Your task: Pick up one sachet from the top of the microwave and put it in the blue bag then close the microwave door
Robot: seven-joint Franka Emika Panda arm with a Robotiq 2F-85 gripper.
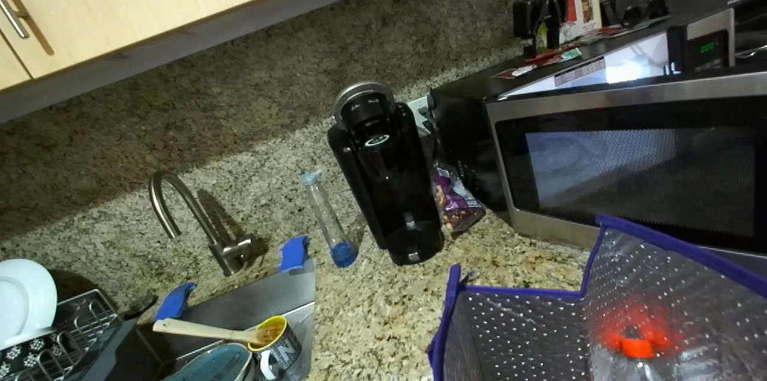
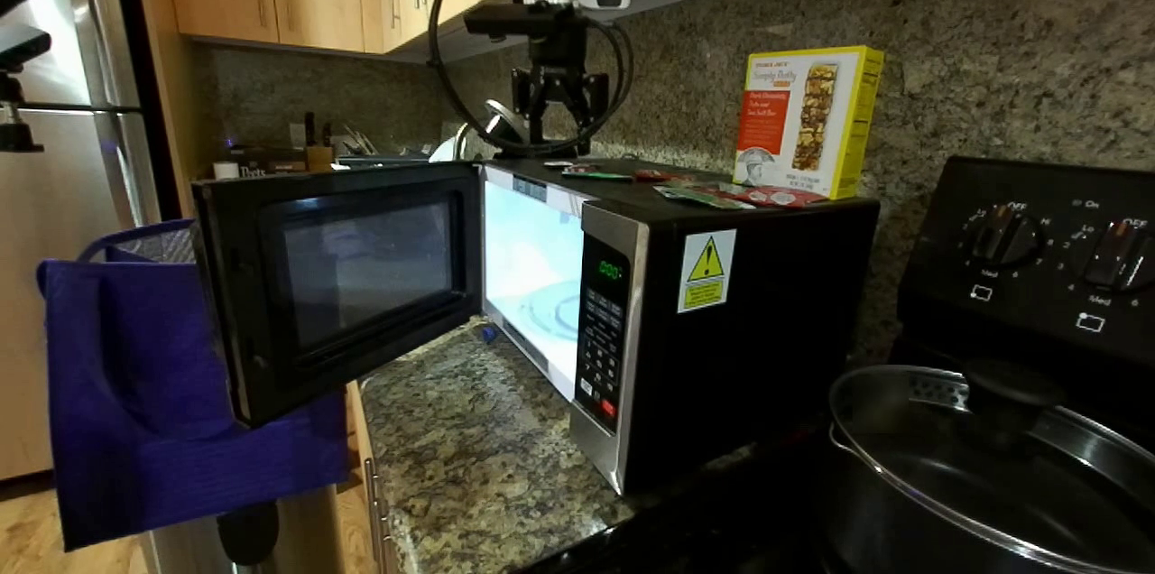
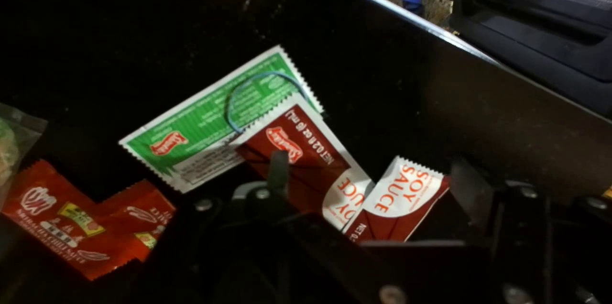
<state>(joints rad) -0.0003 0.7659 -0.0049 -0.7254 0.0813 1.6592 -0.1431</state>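
Wrist view: one green-and-white sachet (image 3: 208,124)

The sachet (image 3: 205,120) is green and white, the microwave (image 2: 749,357) black and silver, the blue bag (image 1: 524,333) dotted inside.

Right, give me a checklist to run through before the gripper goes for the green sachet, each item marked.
1. Gripper open: ok.
2. Green sachet in sight: ok.
3. Green sachet uncovered: not ok; a soy sauce packet overlaps it.
4. Fingertips clear of that packet: cannot tell.
5. Blue bag open at the top: ok.
6. Microwave door: open; ok for now, closing comes last.
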